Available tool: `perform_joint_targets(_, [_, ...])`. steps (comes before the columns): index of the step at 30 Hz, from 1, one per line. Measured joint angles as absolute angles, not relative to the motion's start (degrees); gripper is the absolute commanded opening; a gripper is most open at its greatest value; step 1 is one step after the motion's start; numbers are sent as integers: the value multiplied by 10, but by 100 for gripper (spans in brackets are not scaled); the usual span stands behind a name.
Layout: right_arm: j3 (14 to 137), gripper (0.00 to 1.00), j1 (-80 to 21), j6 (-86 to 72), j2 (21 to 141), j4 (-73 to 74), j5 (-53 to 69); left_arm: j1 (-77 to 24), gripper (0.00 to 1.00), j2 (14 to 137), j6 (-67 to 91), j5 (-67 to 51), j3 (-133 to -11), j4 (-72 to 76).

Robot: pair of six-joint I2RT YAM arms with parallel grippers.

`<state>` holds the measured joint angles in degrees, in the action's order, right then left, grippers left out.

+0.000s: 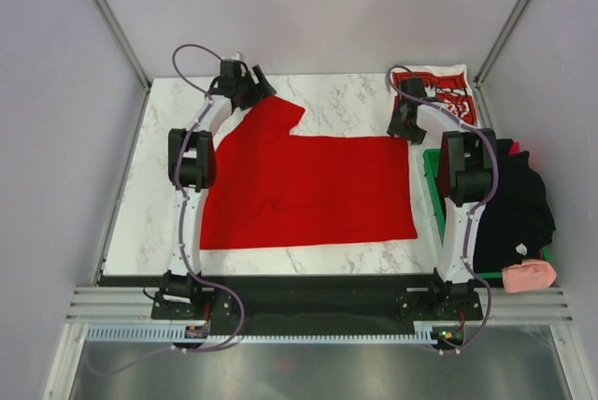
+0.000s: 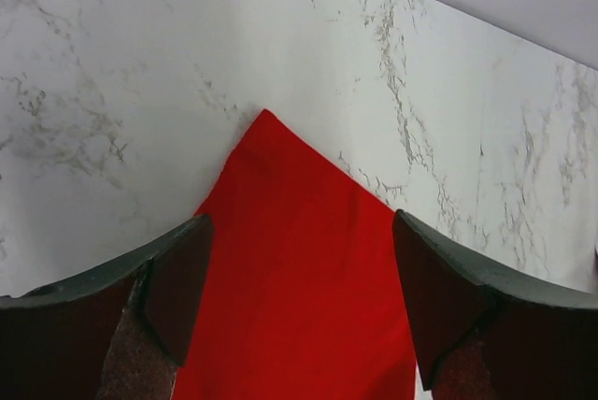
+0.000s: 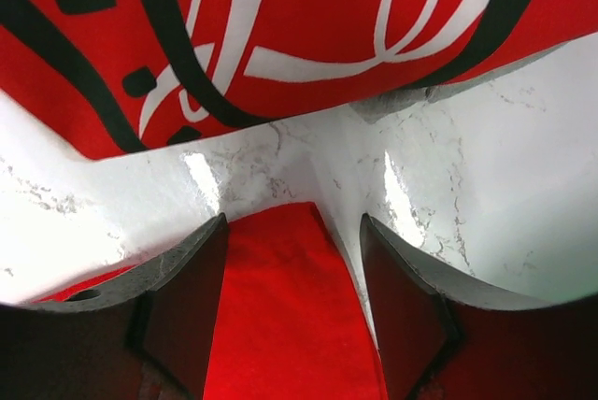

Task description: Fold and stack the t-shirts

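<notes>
Spread flat in the middle of the table: the plain red shirt. Folded at the far right corner: the printed shirt. Gripping nothing as yet, with the left fingers parted astride a far sleeve tip and the right fingers parted astride the far right corner of the red cloth.

Likely trouble: pinching only the thin edge and losing it mid-fold, or closing unevenly and dragging the cloth askew. Also a risk of snagging the printed shirt just beyond the right fingers.

On that shirt, white looping script edged in black; cropped, no whole word readable.
</notes>
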<state>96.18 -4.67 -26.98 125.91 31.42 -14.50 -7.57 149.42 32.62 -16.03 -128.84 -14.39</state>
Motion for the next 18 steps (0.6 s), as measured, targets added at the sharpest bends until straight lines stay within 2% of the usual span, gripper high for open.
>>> perform_joint_targets(13, [913,64,-47,-269,1229,287,-116,-99,87,1494,283,-35,-1310,-120])
perform_joint_targets(18, [911,63,-47,-269,1228,283,-111,-100,84,1533,282,-28,-1399,-134])
